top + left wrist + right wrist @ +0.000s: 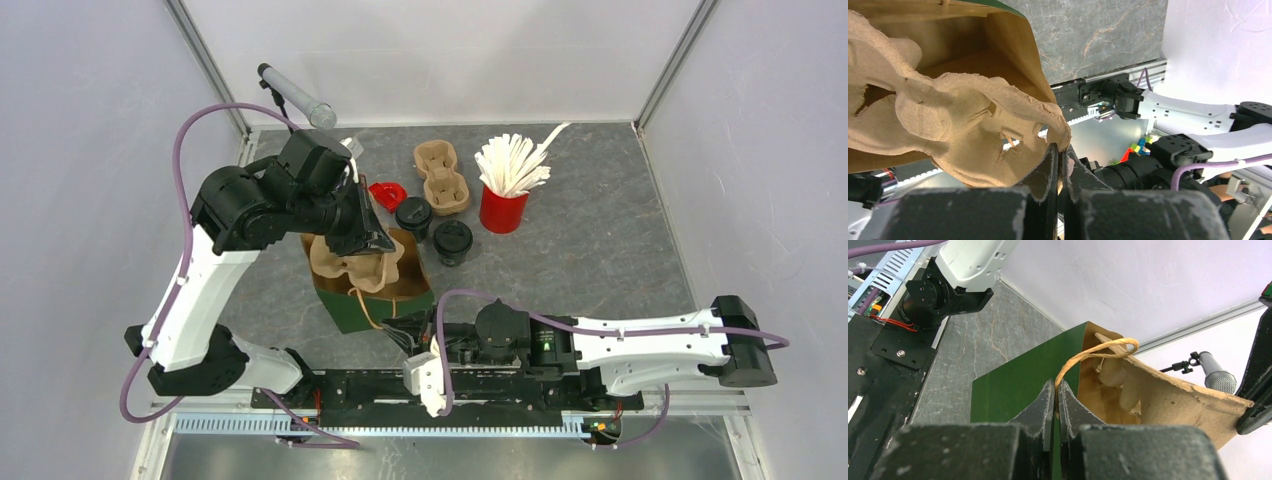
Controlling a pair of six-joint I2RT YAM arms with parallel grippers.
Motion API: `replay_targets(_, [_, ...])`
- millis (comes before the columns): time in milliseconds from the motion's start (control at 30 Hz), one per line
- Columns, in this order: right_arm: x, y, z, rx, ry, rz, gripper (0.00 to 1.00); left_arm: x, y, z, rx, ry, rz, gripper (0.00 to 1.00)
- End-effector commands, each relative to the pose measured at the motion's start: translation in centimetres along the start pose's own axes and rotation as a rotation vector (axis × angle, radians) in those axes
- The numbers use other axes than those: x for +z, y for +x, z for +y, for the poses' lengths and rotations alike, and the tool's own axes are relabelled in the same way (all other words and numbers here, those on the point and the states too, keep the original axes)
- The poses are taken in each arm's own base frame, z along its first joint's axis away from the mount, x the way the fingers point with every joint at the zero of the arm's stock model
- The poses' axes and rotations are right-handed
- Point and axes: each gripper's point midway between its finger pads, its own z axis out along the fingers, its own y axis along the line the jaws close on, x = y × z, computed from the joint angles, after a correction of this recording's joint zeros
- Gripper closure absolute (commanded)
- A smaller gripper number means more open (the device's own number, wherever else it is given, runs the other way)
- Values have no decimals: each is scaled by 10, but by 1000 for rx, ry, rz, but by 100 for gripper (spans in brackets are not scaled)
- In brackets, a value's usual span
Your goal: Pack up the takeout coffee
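Note:
A green paper bag (352, 306) stands open near the arms, its brown inside (1003, 50) showing. Over its mouth hangs a brown pulp cup carrier (349, 263), tilted and partly inside the bag. My left gripper (1062, 152) is shut on the carrier's rim (1060, 131). The right gripper (1056, 386) is shut on the bag's twine handle (1098, 351) at the green near wall (1018, 385). Two black-lidded coffee cups (412, 215) (452, 240) stand just right of the bag, outside it.
A second pulp carrier (442, 177) lies behind the cups. A red cup of white stirrers (503, 205) stands to the right, a small red item (387, 192) behind the bag. A microphone (295, 97) sticks in at the back left.

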Motion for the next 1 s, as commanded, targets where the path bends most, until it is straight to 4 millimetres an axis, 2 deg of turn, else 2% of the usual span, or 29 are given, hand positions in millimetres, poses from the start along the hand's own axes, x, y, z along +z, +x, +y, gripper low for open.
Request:
replay_targets(0, [-8, -12, -14, 27, 75, -55, 94, -12, 9, -1, -149, 3, 25, 98])
replay_targets(100, [-11, -10, -12, 28, 77, -58, 94, -10, 11, 1, -205, -2, 24, 98])
replay_targets(300, [-15, -8, -7, 21, 73, -68, 94, -1, 1, -6, -326, 69, -47, 98])
replay_targets(467, [-15, -3, -17, 33, 126, -32, 94, 8, -16, -27, -384, 166, -94, 98])
replay_targets(567, [-11, -3, -23, 41, 137, -11, 94, 7, -26, -30, -391, 166, -132, 98])
replay_targets(733, [-8, -5, -32, 121, 174, -3, 91, 11, -28, -17, -406, 117, -160, 98])
replay_targets(967, [-4, 0, -28, 142, 164, 6, 93, 18, -23, -4, -509, 93, -170, 98])
